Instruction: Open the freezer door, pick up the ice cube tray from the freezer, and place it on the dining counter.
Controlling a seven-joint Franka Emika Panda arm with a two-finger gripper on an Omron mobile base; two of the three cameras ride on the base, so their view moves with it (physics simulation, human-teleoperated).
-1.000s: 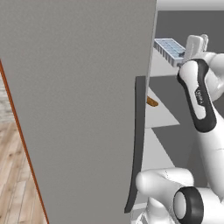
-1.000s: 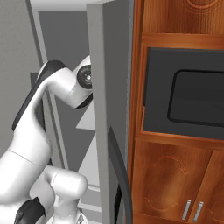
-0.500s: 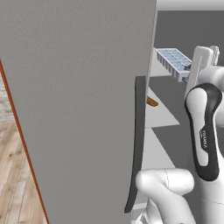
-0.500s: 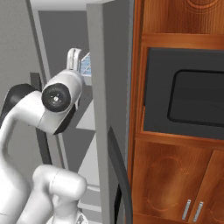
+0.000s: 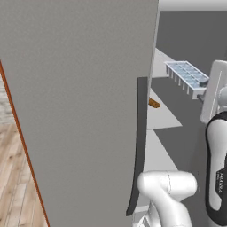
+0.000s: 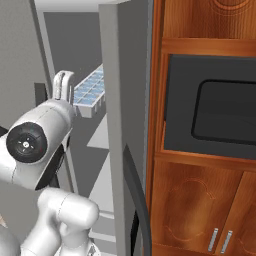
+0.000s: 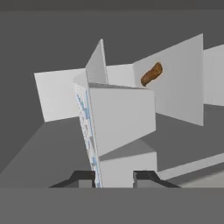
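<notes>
1. One pale blue-white rectangular ice cube tray (image 5: 187, 76) with two rows of square cells is hanging in the air inside the freezer (image 5: 177, 40), a tall grey compartment with dark grey inner walls, clear of the white shelves (image 5: 162, 113) below it.
2. Pinching one end of that tray, the white arm's two-finger gripper (image 5: 205, 84) is standing with its jaws drawn close on the tray's edge; in the right base view the gripper (image 6: 64, 86) is sitting at the tray's (image 6: 90, 90) near end.
3. Seen along the hand, the tray (image 7: 116, 127) is rising edge-on between the two dark finger tips (image 7: 83, 176), its cells showing as a thin blue strip along one side.
4. Standing swung open, the tall flat matte grey freezer door (image 5: 80, 102) is taking up the left of the left base view, with its long dark grey curved bar handle (image 5: 138, 146) towards the arm.
5. Lying on a white shelf beyond the tray, a small brown oblong object (image 7: 151, 74) is sitting well apart from it.
6. Next to the freezer, brown wood cabinets (image 6: 200, 205) are enclosing a dark built-in oven (image 6: 215, 112).
</notes>
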